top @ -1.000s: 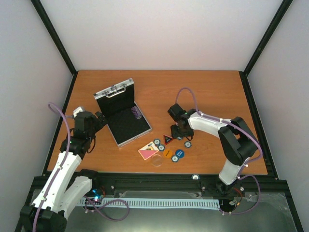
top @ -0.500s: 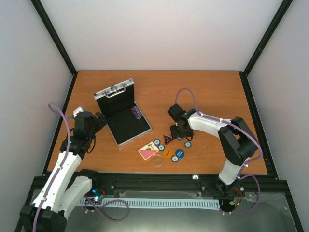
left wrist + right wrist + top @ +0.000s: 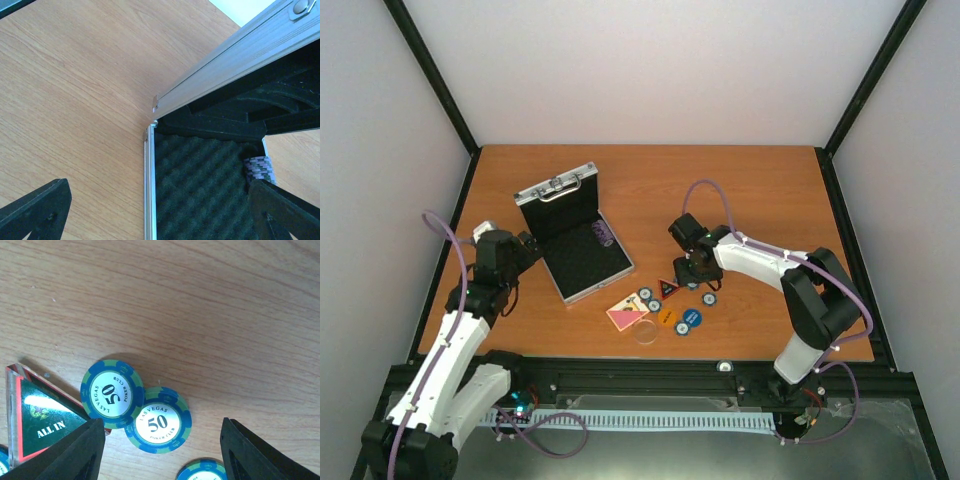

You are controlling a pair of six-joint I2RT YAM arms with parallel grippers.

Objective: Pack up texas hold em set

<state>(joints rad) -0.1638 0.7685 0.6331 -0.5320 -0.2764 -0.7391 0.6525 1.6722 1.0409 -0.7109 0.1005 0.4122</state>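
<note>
The silver case (image 3: 576,262) lies open at the left, its lid upright, with a short row of chips (image 3: 603,235) in its black foam. My left gripper (image 3: 525,247) hovers open at the case's left rim (image 3: 150,190); the chips (image 3: 260,169) show by its right finger. My right gripper (image 3: 162,440) is open low over the table, straddling two overlapping blue-green "50" chips (image 3: 112,393) (image 3: 158,420), with nothing held. The red-black "ALL IN" triangle (image 3: 40,420) lies beside its left finger. A third chip (image 3: 202,471) sits near the bottom edge.
In front of the case lie the pink card deck (image 3: 627,315), a clear disc (image 3: 645,333), an orange disc (image 3: 667,318), a blue disc (image 3: 690,319) and three more chips (image 3: 645,296). The table's right side holds nothing.
The right arm has shifted slightly above the chips. The left arm and the loose pieces have not moved.
</note>
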